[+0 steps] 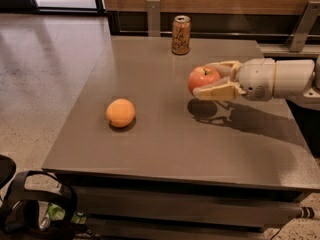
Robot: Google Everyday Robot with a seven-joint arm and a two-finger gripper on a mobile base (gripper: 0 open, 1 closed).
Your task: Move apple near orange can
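Apple (202, 77), round, red, clamped in hand (206, 80) above table (165, 134).

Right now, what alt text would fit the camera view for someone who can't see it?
The gripper holds the apple above a grey table, short of the can at the far edge. An orange sits nearer the camera.

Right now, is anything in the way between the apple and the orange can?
No, nothing visible. The gripper holds the apple above the table, and only bare table lies between it and the orange can at the far edge. The orange fruit sits off to the left, out of the path.
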